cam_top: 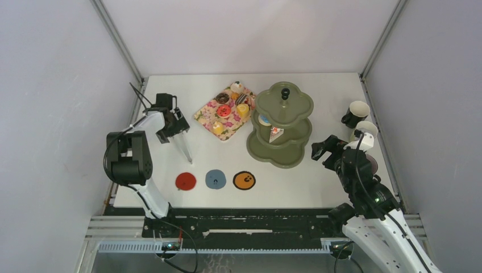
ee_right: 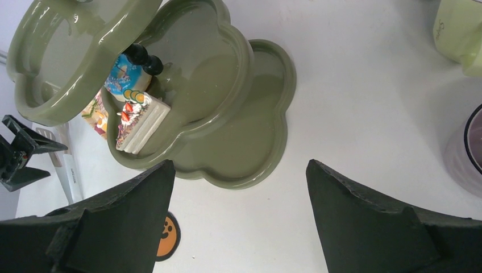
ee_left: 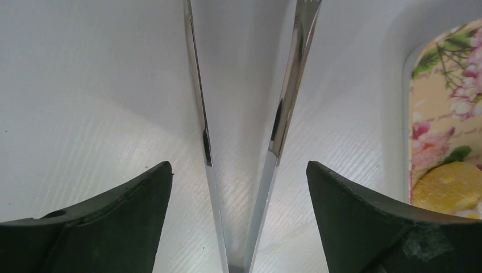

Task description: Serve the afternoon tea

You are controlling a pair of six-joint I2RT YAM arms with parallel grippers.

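Observation:
The olive-green three-tier stand (cam_top: 290, 149) with its black knob (cam_top: 285, 92) stands right of centre. A blue donut (cam_top: 264, 119) and a cake slice (cam_top: 277, 133) sit on its middle tier; both show in the right wrist view, donut (ee_right: 126, 77) and slice (ee_right: 139, 124). Several more treats lie on the floral tray (cam_top: 206, 114). Three mugs (cam_top: 358, 114) (cam_top: 366, 129) stand at the right edge. My left gripper (cam_top: 172, 126) (ee_left: 239, 165) is open, its jaws wide apart on either side of metal tongs (ee_left: 284, 114) without touching them. My right gripper (cam_top: 320, 151) (ee_right: 240, 162) is open and empty beside the stand's bottom tier (ee_right: 267, 131).
Red (cam_top: 185, 181), blue (cam_top: 215, 179) and orange (cam_top: 244, 180) coasters lie in a row at the front. The tongs (cam_top: 186, 149) point toward the red coaster. A pale green mug (ee_right: 460, 28) and a purple-rimmed mug (ee_right: 469, 153) stand right of my right gripper. The tray's edge (ee_left: 437, 114) is right of the tongs.

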